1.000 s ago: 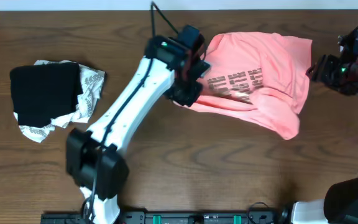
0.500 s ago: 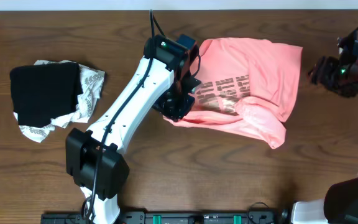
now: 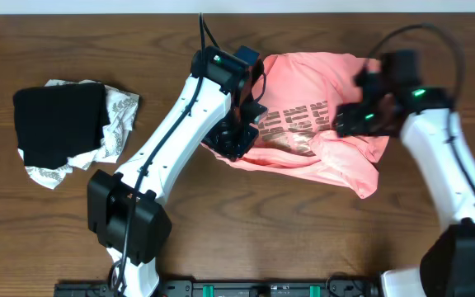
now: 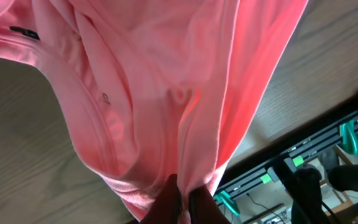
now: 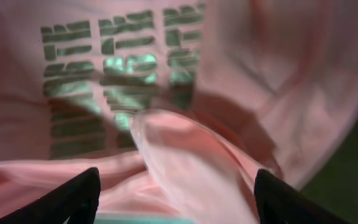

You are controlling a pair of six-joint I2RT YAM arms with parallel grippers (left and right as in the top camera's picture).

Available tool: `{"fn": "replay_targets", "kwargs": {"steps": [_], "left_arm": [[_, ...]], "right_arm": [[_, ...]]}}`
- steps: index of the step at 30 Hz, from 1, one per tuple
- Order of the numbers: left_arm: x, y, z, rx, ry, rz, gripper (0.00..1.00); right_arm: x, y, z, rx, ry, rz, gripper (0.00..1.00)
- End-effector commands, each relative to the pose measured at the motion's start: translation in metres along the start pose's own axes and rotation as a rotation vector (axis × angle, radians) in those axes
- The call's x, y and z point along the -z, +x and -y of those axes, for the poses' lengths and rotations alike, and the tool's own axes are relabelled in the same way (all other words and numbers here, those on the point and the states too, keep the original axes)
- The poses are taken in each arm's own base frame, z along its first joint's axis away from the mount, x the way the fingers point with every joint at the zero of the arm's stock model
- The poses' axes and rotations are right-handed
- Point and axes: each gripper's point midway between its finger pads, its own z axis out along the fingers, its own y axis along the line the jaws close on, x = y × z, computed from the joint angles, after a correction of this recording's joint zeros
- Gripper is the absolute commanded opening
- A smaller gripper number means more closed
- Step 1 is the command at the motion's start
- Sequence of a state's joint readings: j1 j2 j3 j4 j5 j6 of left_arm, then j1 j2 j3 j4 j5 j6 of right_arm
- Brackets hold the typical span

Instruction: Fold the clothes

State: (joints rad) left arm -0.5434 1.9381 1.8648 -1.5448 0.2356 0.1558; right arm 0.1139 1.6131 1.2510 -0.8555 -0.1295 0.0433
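Note:
The clothes, a salmon-pink T-shirt (image 3: 312, 74) with brownish-gold lettering (image 3: 291, 120), lie crumpled right of the table's middle. My left gripper (image 3: 236, 142) is at the shirt's left edge, shut on a fold of it. In the left wrist view the dark fingers (image 4: 166, 202) pinch the pink fabric (image 4: 142, 93), which hangs away from them. My right gripper (image 3: 349, 120) hovers over the shirt's right half, open. In the right wrist view its fingertips (image 5: 79, 193) stand wide apart above a raised fold of the shirt (image 5: 179, 149), just below the lettering (image 5: 117, 68).
A black folded garment (image 3: 56, 124) lies on a white cloth with grey pattern (image 3: 120, 111) at the left of the wooden table (image 3: 303, 239). A black rail with green clips (image 4: 303, 155) runs along the front edge.
My right arm has swung in from the far right edge to over the shirt, its jaws wider apart. The left gripper dragged the shirt left and nearer, then almost stopped.

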Motion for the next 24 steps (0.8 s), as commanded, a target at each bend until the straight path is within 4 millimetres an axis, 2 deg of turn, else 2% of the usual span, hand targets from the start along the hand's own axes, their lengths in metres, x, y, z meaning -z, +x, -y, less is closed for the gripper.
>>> {"fn": "replay_targets", "kwargs": {"steps": [1, 4, 9, 15, 17, 20, 22, 24], "left_arm": [[-0.001, 0.000, -0.003, 0.011, -0.004, -0.009, 0.06], [-0.001, 0.000, -0.003, 0.011, -0.005, -0.009, 0.06], [-0.001, 0.000, -0.003, 0.011, -0.005, -0.009, 0.06], [-0.001, -0.001, -0.003, 0.010, -0.005, -0.006, 0.06], [-0.001, -0.001, -0.003, 0.010, -0.006, -0.006, 0.06], [-0.001, -0.001, -0.004, 0.010, -0.009, -0.006, 0.06], [-0.001, 0.000, -0.004, 0.010, -0.012, -0.006, 0.06], [-0.001, 0.000, -0.004, 0.009, -0.012, -0.006, 0.06]], "right_arm": [[-0.018, 0.010, 0.015, 0.039, 0.165, 0.011, 0.77], [-0.030, 0.013, 0.010, 0.055, 0.147, 0.027, 0.75], [-0.046, 0.033, 0.003, 0.078, 0.128, -0.005, 0.70], [-0.059, 0.040, -0.011, 0.151, 0.143, 0.016, 0.71], [-0.062, 0.043, -0.009, 0.172, 0.188, 0.020, 0.71], [-0.063, 0.047, 0.005, 0.160, 0.289, 0.025, 0.70], [-0.064, 0.048, 0.012, 0.128, 0.325, 0.027, 0.67], [-0.067, 0.050, 0.013, 0.125, 0.328, 0.024, 0.58]]}}
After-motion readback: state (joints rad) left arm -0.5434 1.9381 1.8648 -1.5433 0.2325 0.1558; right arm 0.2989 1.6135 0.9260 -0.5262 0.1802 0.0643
